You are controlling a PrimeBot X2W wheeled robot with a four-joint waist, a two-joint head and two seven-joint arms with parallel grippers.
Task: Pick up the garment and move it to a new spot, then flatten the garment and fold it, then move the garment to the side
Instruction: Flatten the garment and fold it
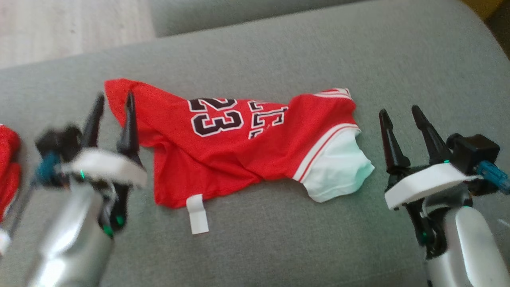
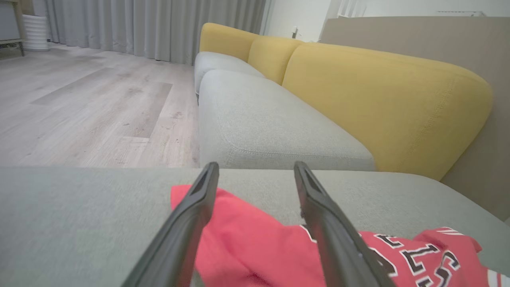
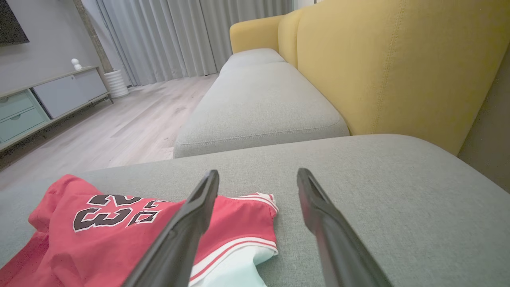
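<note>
Across the cushion — garment lengthwise left-right; sleeve rightward.

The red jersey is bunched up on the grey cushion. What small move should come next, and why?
Probably lower the left hand onto the left corner of the red jersey and close, ready to pull it flat. The jersey lies rumpled on the grey cushion, that hand's open fingers stand either side of the corner, and the right hand sits apart.
</note>
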